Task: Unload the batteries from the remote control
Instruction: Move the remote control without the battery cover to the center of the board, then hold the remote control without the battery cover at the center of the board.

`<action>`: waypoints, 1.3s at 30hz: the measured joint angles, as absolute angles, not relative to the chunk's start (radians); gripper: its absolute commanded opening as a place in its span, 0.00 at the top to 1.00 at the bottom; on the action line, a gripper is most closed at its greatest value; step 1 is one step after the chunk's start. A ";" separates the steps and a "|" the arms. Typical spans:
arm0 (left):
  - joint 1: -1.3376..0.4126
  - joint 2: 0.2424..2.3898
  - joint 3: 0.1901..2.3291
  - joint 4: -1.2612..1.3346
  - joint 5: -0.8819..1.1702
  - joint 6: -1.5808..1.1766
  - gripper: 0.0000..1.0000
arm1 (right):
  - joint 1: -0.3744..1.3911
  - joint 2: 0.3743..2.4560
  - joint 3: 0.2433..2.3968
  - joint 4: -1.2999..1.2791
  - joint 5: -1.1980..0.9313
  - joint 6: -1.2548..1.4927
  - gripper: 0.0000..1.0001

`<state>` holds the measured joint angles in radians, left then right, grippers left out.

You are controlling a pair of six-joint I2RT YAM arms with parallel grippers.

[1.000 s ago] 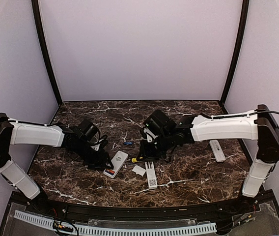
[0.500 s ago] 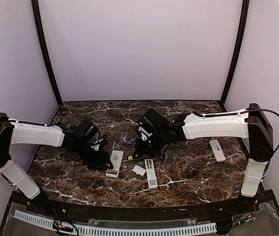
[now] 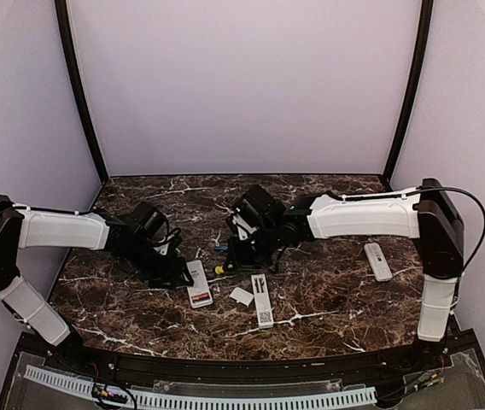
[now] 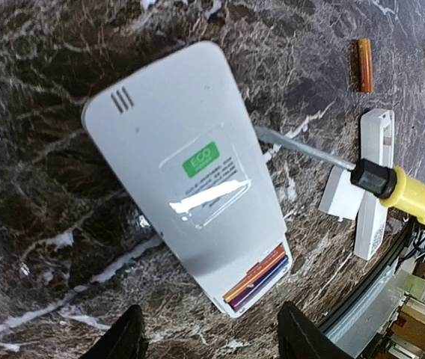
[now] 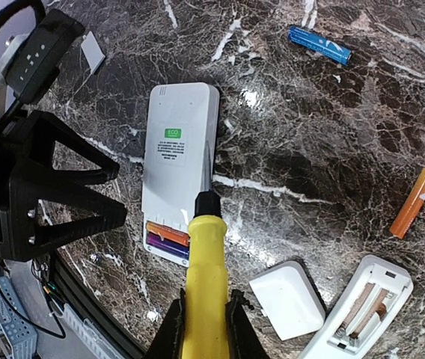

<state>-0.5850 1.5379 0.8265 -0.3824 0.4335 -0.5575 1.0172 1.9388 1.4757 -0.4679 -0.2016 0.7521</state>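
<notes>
Yellow-handled screwdriver, clamped in the right gripper with that arm reaching left, touches the edge of the white remote. The left gripper hangs half-open and empty over its end, with batteries inside the bay.

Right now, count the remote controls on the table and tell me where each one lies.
3 remotes: the sticker-backed remote left of centre, batteries still inside; the emptied remote near centre; the third remote alone toward the right edge. None looks hidden.
</notes>
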 measured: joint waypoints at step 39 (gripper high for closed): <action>-0.493 1.769 0.993 -0.421 0.485 -0.418 0.76 | 1.170 1.833 1.441 -0.628 -0.104 0.877 1.00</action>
<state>-0.4927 1.7691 0.9928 -0.4213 0.4847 -0.4183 1.1702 1.8328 1.4406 -0.6285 -0.1040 0.8772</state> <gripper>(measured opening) 0.251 0.137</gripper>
